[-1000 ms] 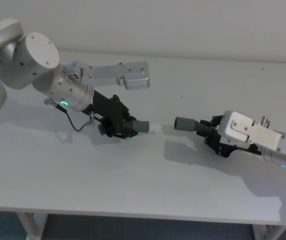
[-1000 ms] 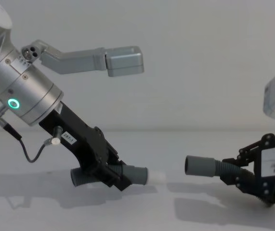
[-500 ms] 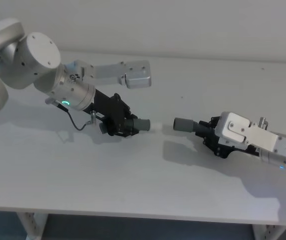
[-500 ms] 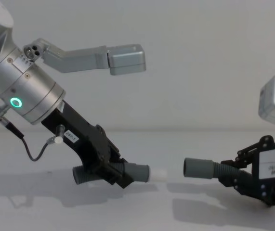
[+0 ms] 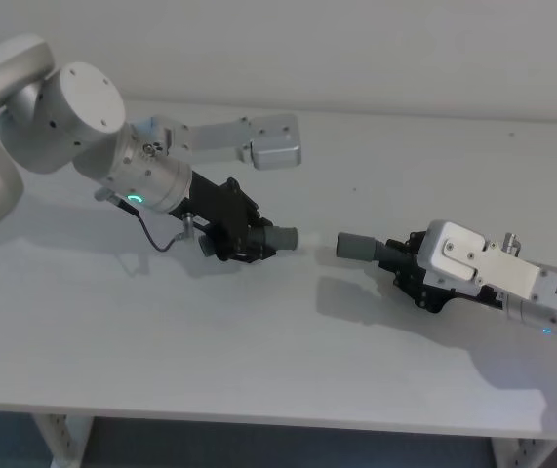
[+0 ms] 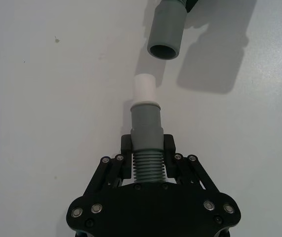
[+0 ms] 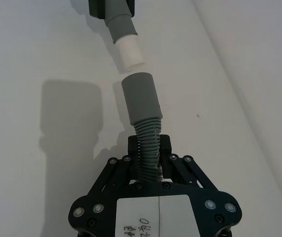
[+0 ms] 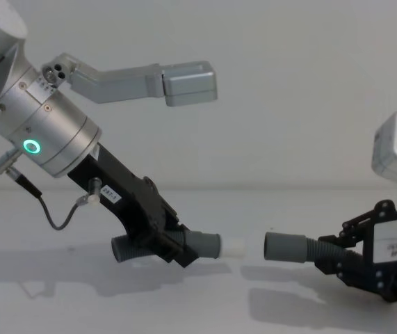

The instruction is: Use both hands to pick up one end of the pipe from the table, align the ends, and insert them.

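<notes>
My left gripper is shut on the ribbed middle of one pipe piece, held just above the table. Its grey cuff ends in a white tip that points right. My right gripper is shut on the ribs of the other piece, whose plain open cuff faces left. The two ends face each other nearly in line, a small gap apart and not touching.
The left arm's silver wrist with its green ring light and a grey camera bracket hang over the back left of the table. The right arm's silver camera block sits over its gripper. A plain wall stands behind.
My left gripper has carried its piece to the right and the right gripper has barely moved. The gap between the white tip and the open cuff has narrowed.
</notes>
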`<action>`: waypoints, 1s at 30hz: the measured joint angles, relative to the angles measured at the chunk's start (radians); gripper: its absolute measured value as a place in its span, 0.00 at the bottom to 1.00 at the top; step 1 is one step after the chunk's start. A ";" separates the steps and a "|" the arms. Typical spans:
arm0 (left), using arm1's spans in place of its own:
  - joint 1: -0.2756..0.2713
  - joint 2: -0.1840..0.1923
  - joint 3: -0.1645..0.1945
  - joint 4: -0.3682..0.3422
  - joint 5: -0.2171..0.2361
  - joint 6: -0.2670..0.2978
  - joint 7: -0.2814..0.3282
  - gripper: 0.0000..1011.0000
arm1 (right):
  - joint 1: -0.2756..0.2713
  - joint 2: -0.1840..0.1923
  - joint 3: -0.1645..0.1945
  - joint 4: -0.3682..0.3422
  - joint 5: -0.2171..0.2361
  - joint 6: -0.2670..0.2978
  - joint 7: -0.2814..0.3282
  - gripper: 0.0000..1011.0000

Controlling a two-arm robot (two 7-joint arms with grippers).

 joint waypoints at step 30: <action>0.003 -0.035 -0.009 0.021 0.005 -0.017 -0.004 0.36 | 0.005 -0.022 -0.005 0.027 0.024 0.049 0.008 0.24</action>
